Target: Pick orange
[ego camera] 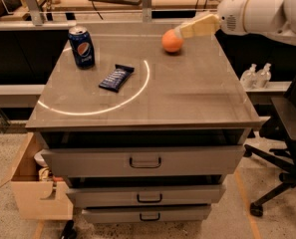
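Observation:
The orange (171, 42) is a small round fruit resting on the far middle of the grey cabinet top (187, 93). My gripper (183, 32), beige at the end of a white arm (259, 9), reaches in from the upper right. Its tip overlaps the orange's upper right side in the picture. I cannot tell whether it touches the fruit.
A blue soda can (81, 46) stands at the far left of the top. A dark blue snack bar (116, 77) lies in front of it. A white arc is marked on the surface. A black office chair (287, 138) stands to the right, and a cardboard box (35, 183) sits on the floor at left.

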Available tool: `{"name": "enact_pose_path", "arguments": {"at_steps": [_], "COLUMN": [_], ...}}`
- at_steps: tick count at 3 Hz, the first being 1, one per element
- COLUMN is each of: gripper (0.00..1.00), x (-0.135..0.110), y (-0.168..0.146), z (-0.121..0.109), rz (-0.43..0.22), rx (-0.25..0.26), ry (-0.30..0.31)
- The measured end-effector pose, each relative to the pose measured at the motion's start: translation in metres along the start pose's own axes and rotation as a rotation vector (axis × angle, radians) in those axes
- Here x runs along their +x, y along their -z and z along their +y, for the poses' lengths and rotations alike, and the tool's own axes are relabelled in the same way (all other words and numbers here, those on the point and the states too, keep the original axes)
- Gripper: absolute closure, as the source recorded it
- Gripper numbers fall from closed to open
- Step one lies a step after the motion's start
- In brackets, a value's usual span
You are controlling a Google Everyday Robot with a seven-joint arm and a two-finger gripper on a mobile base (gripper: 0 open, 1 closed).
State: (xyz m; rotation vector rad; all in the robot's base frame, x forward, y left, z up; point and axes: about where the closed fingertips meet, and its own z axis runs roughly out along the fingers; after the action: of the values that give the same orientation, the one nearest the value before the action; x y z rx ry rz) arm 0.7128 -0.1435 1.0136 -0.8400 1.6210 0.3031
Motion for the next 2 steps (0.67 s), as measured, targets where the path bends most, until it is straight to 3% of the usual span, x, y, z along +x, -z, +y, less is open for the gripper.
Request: {"name": "enact_pose_path", "arguments": {"at_steps": [2], "gripper": [0.0], "x": [0.025], "y": [-0.088], "z": [-0.027], "rz": [-0.005], "rx": [-0.038], "ry": [-0.103]}}
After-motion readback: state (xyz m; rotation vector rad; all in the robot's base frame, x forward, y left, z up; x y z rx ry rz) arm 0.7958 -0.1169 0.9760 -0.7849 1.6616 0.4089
